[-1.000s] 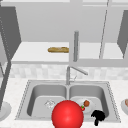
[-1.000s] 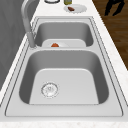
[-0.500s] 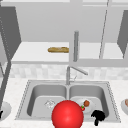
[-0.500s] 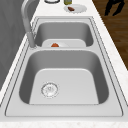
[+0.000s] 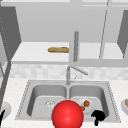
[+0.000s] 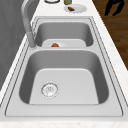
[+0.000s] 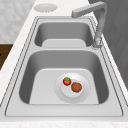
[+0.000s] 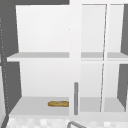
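a: anything different from a second ago?

b: yes, the left hand has come further into view. the right hand (image 5: 98,117) hangs where it hung, in the air off the front rim of the sink (image 5: 113,100), and nothing about it has shifted.

a: is it open or closed?

b: loose. in the left side view its fingers (image 6: 113,6) dangle apart and are clamped on nothing.

a: what's closest to it?

b: just to its left in the front view sits a red ball (image 5: 67,115), near it but not touching. just behind the hand and a little to its left, down in the right basin, lies a white plate (image 7: 85,95) with a strawberry (image 7: 66,81) and a brown round lump (image 7: 76,87) side by side on it. off to the hand's right, up on the counter, is a second plate (image 6: 81,9) with a bit of food on it.

a: and the other hand?

b: the left hand (image 5: 2,116) is a dark sliver well away to the left, by an empty dish (image 7: 45,7) on the counter. i can't tell its state.

a: so what does the right hand's stillness tell you?

b: my reading is that nothing has been picked up: the ball, the plate and the food on it lie as they did. the faucet (image 5: 68,75) stands well behind the right hand, and a baguette (image 5: 58,49) lies on the shelf above, untouched.
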`<action>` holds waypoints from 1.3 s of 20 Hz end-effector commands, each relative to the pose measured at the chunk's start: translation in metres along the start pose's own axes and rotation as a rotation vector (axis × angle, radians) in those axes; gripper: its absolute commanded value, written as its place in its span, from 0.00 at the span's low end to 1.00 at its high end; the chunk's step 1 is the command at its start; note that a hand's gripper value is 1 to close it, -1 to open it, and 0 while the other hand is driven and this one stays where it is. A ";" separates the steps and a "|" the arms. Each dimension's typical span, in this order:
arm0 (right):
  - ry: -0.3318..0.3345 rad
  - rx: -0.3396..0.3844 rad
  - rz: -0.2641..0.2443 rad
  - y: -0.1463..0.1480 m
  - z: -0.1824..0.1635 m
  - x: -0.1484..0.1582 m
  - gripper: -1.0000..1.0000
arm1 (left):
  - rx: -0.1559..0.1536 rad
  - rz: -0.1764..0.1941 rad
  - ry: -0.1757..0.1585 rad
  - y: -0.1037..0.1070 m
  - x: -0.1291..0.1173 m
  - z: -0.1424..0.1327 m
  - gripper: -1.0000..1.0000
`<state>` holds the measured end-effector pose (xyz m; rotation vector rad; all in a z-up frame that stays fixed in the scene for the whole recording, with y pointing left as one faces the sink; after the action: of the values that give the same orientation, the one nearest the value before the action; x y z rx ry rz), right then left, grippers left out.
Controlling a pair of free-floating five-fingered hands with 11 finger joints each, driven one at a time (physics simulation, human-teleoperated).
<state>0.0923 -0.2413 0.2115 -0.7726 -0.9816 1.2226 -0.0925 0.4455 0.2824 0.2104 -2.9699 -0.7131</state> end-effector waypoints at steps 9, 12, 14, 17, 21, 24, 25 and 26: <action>0.000 0.000 0.000 0.000 0.000 0.000 0.50 | -0.086 0.031 0.099 -0.011 -0.024 -0.048 0.00; 0.000 0.000 0.000 0.000 0.000 0.000 0.50 | -0.101 0.029 0.112 -0.012 -0.025 -0.055 0.00; 0.000 0.000 0.000 0.000 0.000 0.000 0.50 | -0.107 0.030 0.123 -0.013 -0.025 -0.059 0.00; 0.000 0.000 0.000 0.000 0.000 0.000 0.50 | -0.118 0.028 0.150 -0.013 -0.023 -0.063 0.00; 0.000 0.000 0.000 0.000 0.000 0.000 0.50 | -0.131 0.015 0.177 -0.017 -0.023 -0.064 0.00; 0.000 0.000 0.000 0.000 0.000 0.000 0.50 | -0.039 0.006 0.116 -0.016 -0.025 -0.064 0.00; 0.000 0.000 0.000 0.000 0.000 0.000 0.50 | -0.043 0.011 0.123 -0.017 -0.028 -0.065 0.00; 0.000 0.000 0.000 0.000 0.000 0.000 0.50 | -0.096 0.007 0.130 -0.028 -0.028 -0.071 0.00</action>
<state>0.0923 -0.2413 0.2115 -0.7726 -0.9816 1.2226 -0.0575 0.4051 0.3309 0.2334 -2.8420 -0.7332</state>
